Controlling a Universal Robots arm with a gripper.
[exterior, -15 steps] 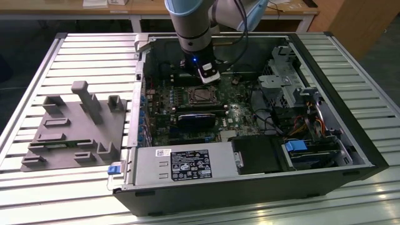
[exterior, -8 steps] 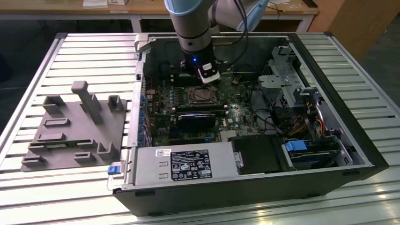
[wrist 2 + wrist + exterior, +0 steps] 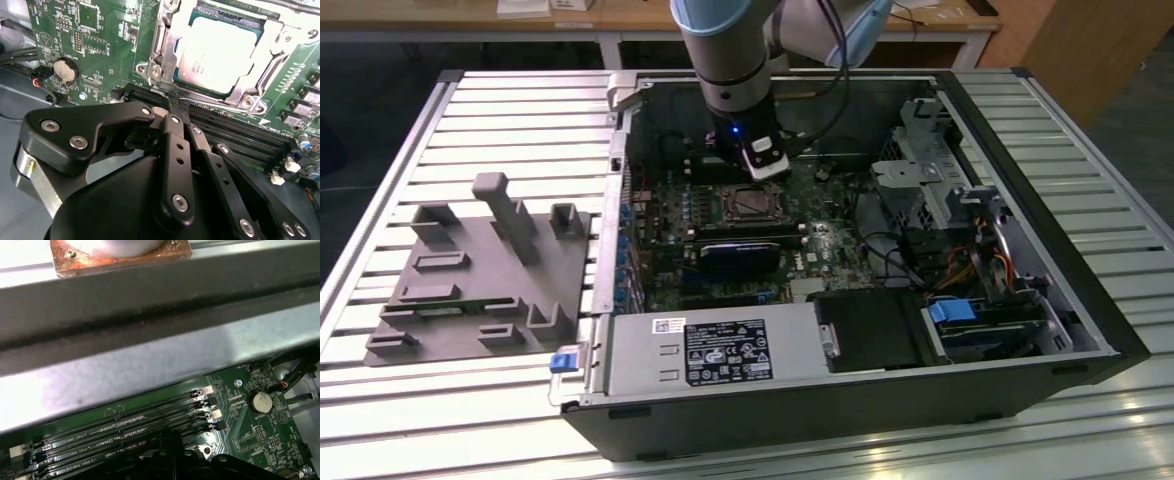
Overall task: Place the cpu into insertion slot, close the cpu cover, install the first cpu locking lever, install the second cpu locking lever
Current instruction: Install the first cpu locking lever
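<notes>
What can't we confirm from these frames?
- Locking levers' latch state: in the second wrist view the gripper covers the near edge of the cpu cover.
- Insertion slot contacts: hidden under the cpu.
- Cover's far side: cut off by the frame edge.
- Exterior view: socket detail too small.

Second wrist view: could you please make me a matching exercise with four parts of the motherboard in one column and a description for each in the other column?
Things:
1. cpu
2. cpu cover
3. coin battery
4. memory slots

Descriptions:
a. long, black and narrow, lying side by side
b. silver-grey square, seen through a frame's opening
c. metal frame lying over the chip's edges
d. round and silver, on the green board near a red and black wire

Pairs: 1-b, 2-c, 3-d, 4-a
</notes>
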